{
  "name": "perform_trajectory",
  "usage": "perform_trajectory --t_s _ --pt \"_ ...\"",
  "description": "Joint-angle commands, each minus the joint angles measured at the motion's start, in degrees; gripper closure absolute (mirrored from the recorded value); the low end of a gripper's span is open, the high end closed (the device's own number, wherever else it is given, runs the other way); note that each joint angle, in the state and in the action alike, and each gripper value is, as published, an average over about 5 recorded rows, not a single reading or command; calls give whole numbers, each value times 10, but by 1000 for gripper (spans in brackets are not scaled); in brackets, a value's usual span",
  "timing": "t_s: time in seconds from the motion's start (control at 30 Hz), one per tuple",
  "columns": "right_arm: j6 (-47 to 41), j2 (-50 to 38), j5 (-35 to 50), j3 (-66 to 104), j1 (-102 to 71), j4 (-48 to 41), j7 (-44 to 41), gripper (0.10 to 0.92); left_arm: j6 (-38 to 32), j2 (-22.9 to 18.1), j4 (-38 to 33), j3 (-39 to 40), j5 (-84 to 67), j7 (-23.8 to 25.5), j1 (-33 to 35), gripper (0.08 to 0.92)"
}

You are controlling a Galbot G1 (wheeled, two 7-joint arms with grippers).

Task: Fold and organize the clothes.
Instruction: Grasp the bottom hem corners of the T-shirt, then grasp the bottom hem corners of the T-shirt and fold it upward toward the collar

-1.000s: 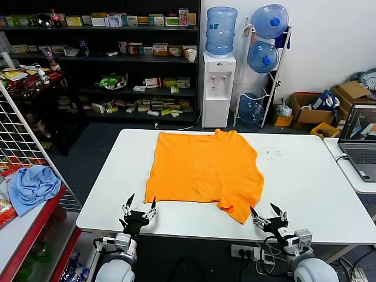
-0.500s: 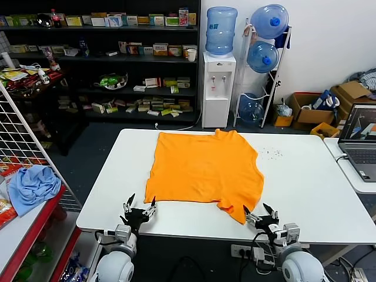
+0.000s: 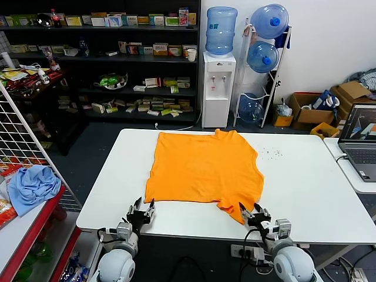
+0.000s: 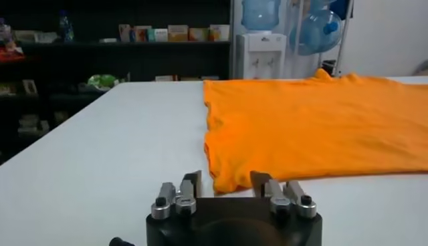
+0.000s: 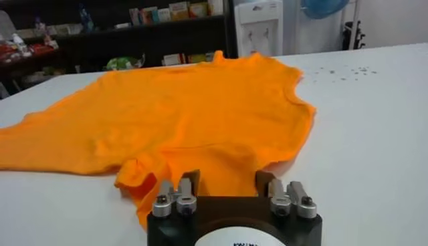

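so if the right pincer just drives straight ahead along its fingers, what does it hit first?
Most likely the near corner of the orange T-shirt: the open right pincer points straight at that bunched edge. Whether it slides over or under the fabric can't be judged from here.

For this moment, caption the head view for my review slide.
Orange T-shirt spread flat on the white table; open left gripper and right gripper poised at its near corners.
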Motion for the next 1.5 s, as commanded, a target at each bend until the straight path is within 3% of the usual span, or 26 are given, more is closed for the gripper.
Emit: perform_trajectory --t_s 0.03,0.3,0.47,0.87,1.1,1.27,1.5 --pt "-4 1 1 -5 7 -2 2 646 9 -3 5 -1 -9 6 -4 579" --pt "-2 -2 0 -2 -10 24 10 871 11 -2 -6 -4 -10 12 4 805" --pt "-9 -13 -5 7 -37 64 26 901 11 13 -34 -7 -11 10 17 906" --pt "-13 -60 -74 59 -160 168 46 901 11 74 -146 -27 -21 4 115 907" --pt "1 -72 -115 70 -203 212 54 901 -5 79 -197 -39 7 4 179 907" --pt "36 -74 -131 62 -157 180 51 901 -34 52 -170 -29 46 2 140 907" --pt "73 -74 -118 40 -44 80 40 901 -65 13 -73 -6 88 4 40 907"
